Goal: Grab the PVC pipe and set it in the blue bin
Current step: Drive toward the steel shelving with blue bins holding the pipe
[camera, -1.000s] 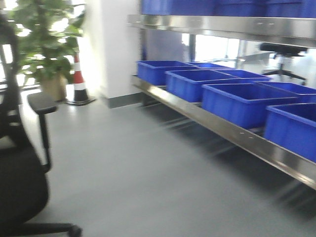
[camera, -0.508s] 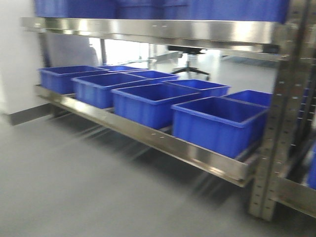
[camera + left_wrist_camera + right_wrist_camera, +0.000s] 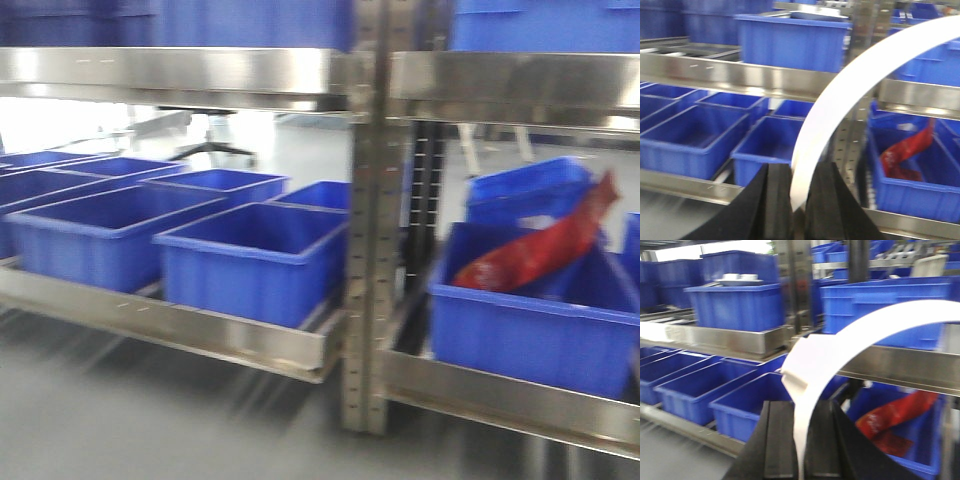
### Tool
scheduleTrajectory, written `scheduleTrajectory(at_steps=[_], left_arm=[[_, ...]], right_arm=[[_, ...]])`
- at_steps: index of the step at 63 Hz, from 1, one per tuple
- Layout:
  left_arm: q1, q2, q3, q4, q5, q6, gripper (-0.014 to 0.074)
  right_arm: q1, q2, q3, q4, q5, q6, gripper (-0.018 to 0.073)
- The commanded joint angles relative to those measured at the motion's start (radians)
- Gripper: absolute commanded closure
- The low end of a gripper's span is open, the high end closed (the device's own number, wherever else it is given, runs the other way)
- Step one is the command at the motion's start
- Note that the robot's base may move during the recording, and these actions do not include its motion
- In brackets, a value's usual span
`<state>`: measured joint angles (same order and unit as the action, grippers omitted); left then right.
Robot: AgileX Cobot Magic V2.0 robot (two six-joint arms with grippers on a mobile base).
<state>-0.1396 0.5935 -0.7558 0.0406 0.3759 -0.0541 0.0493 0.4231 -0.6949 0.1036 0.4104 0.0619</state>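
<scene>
In the left wrist view the PVC pipe [image 3: 850,85] is a slim white arc rising from between my black fingers and sweeping up to the right. My left gripper [image 3: 799,172] is shut on its lower end. The right wrist view shows a white arc [image 3: 840,350] with a squared end, and my right gripper [image 3: 800,412] is shut on it. I cannot tell whether both views show one piece. Open blue bins [image 3: 250,260] stand in rows on the low steel shelf [image 3: 170,325] straight ahead. Neither gripper shows in the front view.
A perforated steel upright [image 3: 365,250] splits the rack in front of me. Right of it a blue bin [image 3: 530,330] holds a red bag [image 3: 540,250]. Another steel shelf [image 3: 170,75] runs overhead with more blue bins. Grey floor lies below.
The front view has swept right along the rack. The chair, plant and cone have left the frame, and the steel upright and the bin with the red bag have come in.
</scene>
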Motion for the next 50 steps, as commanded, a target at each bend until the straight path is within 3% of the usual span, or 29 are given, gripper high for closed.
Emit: scheduleTrajectory(at_steps=[1, 50], left_arm=[[-0.004, -0.007, -0.001, 0.000, -0.028, 0.001, 0.0707], [-0.004, -0.007, -0.001, 0.000, -0.028, 0.001, 0.0707]], right_arm=[[0.001, -0.004, 0.001, -0.004, -0.024, -0.003, 0.0721], [0.001, -0.004, 0.001, -0.004, -0.024, -0.003, 0.0721]])
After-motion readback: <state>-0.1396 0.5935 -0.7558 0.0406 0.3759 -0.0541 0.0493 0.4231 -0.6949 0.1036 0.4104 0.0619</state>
